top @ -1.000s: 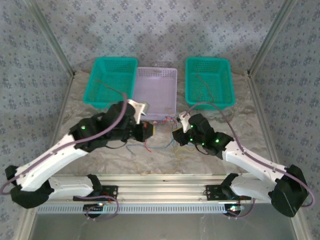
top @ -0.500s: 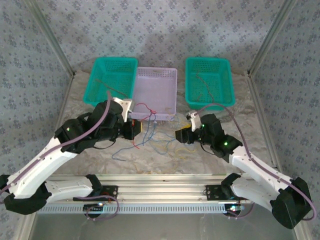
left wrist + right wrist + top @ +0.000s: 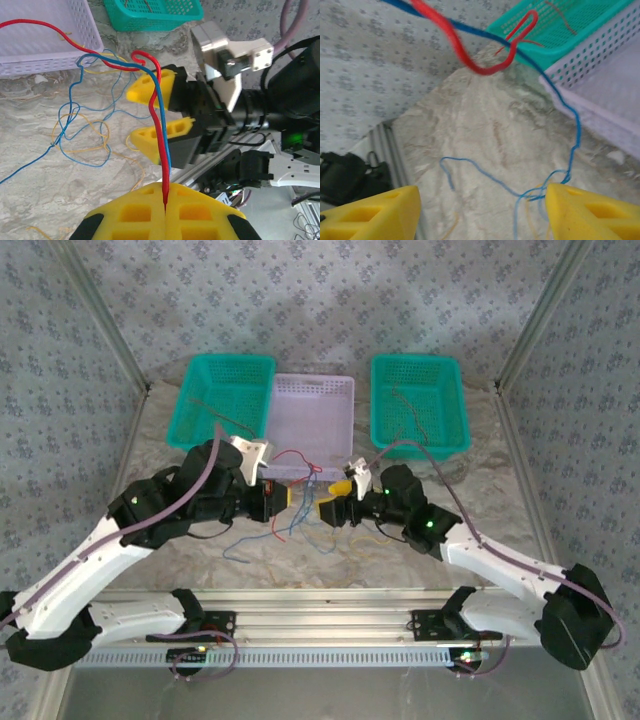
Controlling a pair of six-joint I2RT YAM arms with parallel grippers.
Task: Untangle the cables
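A pale, marbled surface (image 3: 420, 565) carries three baskets along its far side: a left teal basket (image 3: 232, 358), a lilac basket (image 3: 316, 379) just beside it, and a right teal basket (image 3: 415, 359) standing apart. Loose blue and yellow wires (image 3: 54, 145) sprawl near the centre.

The cables (image 3: 159, 125) are showing red, blue and orange-yellow. The worktop (image 3: 300, 570) is looking marbled grey-beige. The left basket (image 3: 230, 359) and right basket (image 3: 415, 361) are showing teal, and the middle basket (image 3: 315, 380) pale lavender. The left gripper (image 3: 165, 202) and right gripper (image 3: 480, 215) are showing bright yellow. The backdrop (image 3: 330, 300) is showing a blue-grey floral print.
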